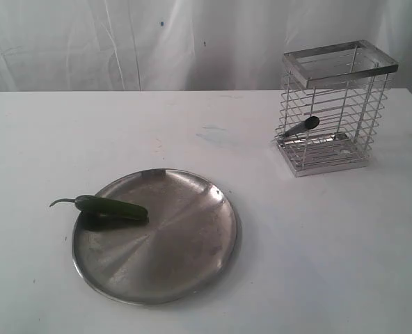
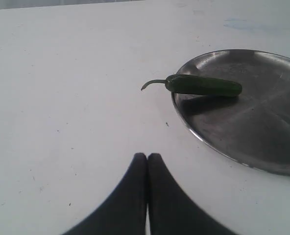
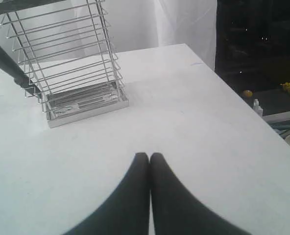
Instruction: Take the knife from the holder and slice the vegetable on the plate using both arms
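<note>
Exterior, chili pepper [image 1: 112, 207]: lay on the left rim of the steel plate [image 1: 178, 236], stem overhanging.
Exterior, knife [image 1: 303, 126]: leaned inside the wire holder [image 1: 342, 66], handle protruding through the wires.
Left wrist, left gripper [image 2: 147, 157]: clenched, empty, near the steel plate.
Right wrist, right gripper [image 3: 150, 156]: clenched, empty, facing the wire holder.

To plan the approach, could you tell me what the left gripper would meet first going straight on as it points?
The left gripper, height unclear, would probably meet the vegetable first, at its stem off the plate; bare table lies between.
</note>
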Motion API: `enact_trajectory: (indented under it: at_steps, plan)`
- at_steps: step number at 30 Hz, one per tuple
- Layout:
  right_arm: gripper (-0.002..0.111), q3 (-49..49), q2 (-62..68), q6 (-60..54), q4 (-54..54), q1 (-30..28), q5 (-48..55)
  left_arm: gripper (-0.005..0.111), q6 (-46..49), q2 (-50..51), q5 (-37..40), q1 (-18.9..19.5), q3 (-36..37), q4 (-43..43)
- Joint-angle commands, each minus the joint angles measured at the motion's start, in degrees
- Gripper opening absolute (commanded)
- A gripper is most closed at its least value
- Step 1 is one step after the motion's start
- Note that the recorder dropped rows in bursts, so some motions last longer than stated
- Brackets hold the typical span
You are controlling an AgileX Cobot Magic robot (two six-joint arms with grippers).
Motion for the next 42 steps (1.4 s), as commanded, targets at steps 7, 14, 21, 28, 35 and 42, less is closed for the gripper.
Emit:
enact_trajectory:
  at_steps: [7,14,21,28,35,42]
  plan:
    - [0.000,0.1,-0.2,-0.7,-2.0,0.0,-4.7,0.000,0.0,-0.2,-0.2,0.1,0.2,-0.1]
    - [0.000,0.1,-0.2,0.1,0.6,0.0,-28.8,0.000,0.0,-0.2,-0.2,0.1,0.2,-0.1]
    - [0.000,-2.9,-0.2,8.8,2.4,0.0,-76.7,0.000,0.0,-0.2,-0.2,0.1,0.2,-0.1]
    - [0.000,-22.4,-0.2,8.7,-2.0,0.0,-59.7,0.000,0.0,-0.2,-0.2,0.1,0.2,-0.1]
    - [0.000,-27.1,5.4,-2.0,-2.4,0.0,-21.6,0.000,0.0,-0.2,-0.2,0.1,0.2,-0.1]
    - [0.000,-24.1,21.9,-3.3,0.1,0.0,-10.1,0.000,0.0,-0.2,-0.2,0.1,0.2,-0.1]
